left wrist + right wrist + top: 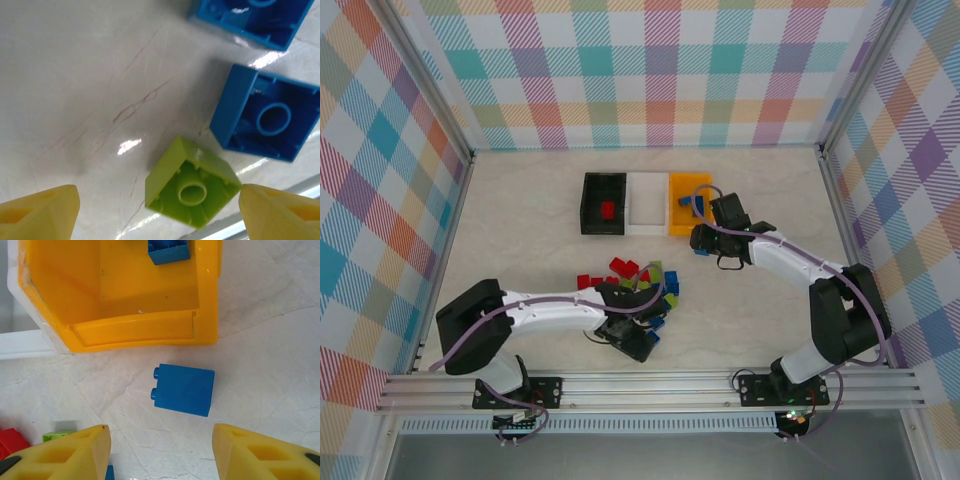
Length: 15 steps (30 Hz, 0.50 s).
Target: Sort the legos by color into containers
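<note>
top external view, read left to right. the pile of legos lies on the bench near the arm bases, and most of its bricks are unsorted. behind it stand the black bin holding one red brick, the white bin, which looks bare inside, and the orange-yellow bin.

left wrist view: the left fingers are spread. a lime brick lies on the bench between them, not gripped, and two blue bricks lie just beyond.

right wrist view: the right fingers are spread and carry nothing. a sorted blue brick sits inside the orange-yellow bin, and a stray blue brick lies on the bench just outside its wall.

judged progress: early, with nearly all the sorting left.
</note>
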{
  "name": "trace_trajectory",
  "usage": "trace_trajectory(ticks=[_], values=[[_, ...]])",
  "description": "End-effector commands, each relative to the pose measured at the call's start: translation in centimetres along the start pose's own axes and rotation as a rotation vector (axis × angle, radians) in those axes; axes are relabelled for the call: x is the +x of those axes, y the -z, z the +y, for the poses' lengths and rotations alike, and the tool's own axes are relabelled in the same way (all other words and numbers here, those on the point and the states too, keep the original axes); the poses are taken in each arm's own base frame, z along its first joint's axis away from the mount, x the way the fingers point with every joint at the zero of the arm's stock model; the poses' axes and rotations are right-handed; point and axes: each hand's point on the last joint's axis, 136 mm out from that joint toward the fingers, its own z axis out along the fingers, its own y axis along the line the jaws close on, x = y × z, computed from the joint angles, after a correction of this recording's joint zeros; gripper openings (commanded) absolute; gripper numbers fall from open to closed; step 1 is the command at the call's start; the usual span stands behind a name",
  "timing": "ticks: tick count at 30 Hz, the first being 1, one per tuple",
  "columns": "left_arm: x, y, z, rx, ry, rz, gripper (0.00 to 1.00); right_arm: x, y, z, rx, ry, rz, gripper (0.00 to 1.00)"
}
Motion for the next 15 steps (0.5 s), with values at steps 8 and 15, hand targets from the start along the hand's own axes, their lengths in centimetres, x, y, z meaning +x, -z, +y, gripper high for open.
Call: trace_trajectory(ticks=[8, 15], values=[[-0.56, -0.69, -0.26, -0.025, -0.063, 0.029, 0.63, -1.39, 1.15, 0.43, -0.002, 0.022, -0.051, 0.56], [-0.61, -0.50, -0.02, -0.028, -0.053, 0.013, 0.49, -1.41, 0.95, 0.43, -0.004, 0.018, -0.050, 0.56]])
